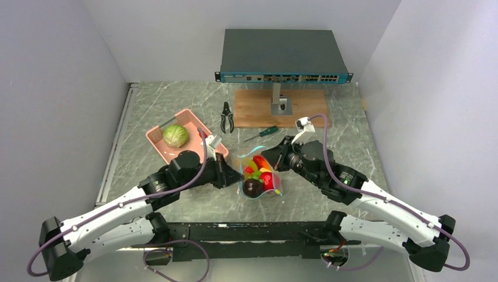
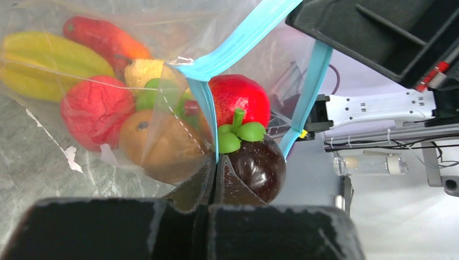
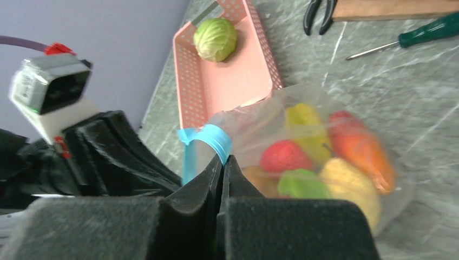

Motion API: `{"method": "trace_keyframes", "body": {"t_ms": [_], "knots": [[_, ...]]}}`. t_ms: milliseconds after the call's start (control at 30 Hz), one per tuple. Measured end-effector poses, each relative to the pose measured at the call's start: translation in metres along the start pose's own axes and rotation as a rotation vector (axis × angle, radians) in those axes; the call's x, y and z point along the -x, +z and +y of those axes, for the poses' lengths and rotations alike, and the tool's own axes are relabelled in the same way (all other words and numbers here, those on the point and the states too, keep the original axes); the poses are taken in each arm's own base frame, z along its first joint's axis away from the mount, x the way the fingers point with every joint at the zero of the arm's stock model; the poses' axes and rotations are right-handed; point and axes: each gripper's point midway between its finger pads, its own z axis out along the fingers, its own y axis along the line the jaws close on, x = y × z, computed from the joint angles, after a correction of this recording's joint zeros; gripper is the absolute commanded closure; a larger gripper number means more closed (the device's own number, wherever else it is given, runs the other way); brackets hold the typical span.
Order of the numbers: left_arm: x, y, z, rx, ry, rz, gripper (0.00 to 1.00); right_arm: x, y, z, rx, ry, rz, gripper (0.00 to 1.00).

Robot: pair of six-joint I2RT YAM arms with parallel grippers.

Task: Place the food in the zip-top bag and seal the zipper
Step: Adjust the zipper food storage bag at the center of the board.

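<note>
Left end effector (image 2: pixel 215 165) & right end effector (image 3: pixel 223 162) both clamp 1 zipper (image 2: pixel 238 42). 1 zip-top bag (image 1: pixel 261 176) w/ fruit; 1 cabbage (image 1: pixel 175 136) in 1 basket (image 1: pixel 195 126), bag's 10 o'clock.

Pink basket (image 1: pixel 157 138); pliers (image 1: pixel 227 117); screwdriver (image 1: pixel 262 133) beside wooden board (image 1: pixel 252 108)

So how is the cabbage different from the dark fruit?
The cabbage is pale green; the dark fruit has a green leafy top. The cabbage lies alone in the pink basket; the dark fruit sits in the zip-top bag with other food. Both are round.
</note>
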Motion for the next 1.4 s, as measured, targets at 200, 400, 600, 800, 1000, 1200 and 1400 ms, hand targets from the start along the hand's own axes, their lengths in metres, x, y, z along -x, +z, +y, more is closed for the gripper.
{"method": "trace_keyframes", "body": {"t_ms": [200,400,600,800,1000,1200,1400], "knots": [[0.022,-0.023,-0.019,0.001,-0.046,-0.062,1.0,0.021,-0.007,0.0,-0.08,-0.152,0.016,1.0],[0.047,-0.041,-0.046,0.005,-0.132,-0.093,1.0,0.039,-0.001,0.018,-0.139,-0.311,0.119,1.0],[0.045,-0.036,-0.038,0.036,-0.232,-0.102,1.0,0.007,0.014,-0.001,-0.193,-0.402,0.274,1.0],[0.01,-0.009,0.042,0.202,-0.376,-0.051,1.0,-0.058,0.032,-0.061,-0.337,-0.477,0.506,1.0],[0.051,-0.033,0.0,0.112,-0.343,-0.138,1.0,-0.018,0.022,-0.025,-0.266,-0.515,0.447,1.0],[0.079,-0.064,-0.033,-0.019,-0.331,-0.267,1.0,0.012,0.016,0.006,-0.168,-0.515,0.335,1.0],[0.035,-0.041,0.024,0.109,-0.42,-0.206,1.0,-0.037,0.03,-0.021,-0.175,-0.518,0.477,1.0]]}}
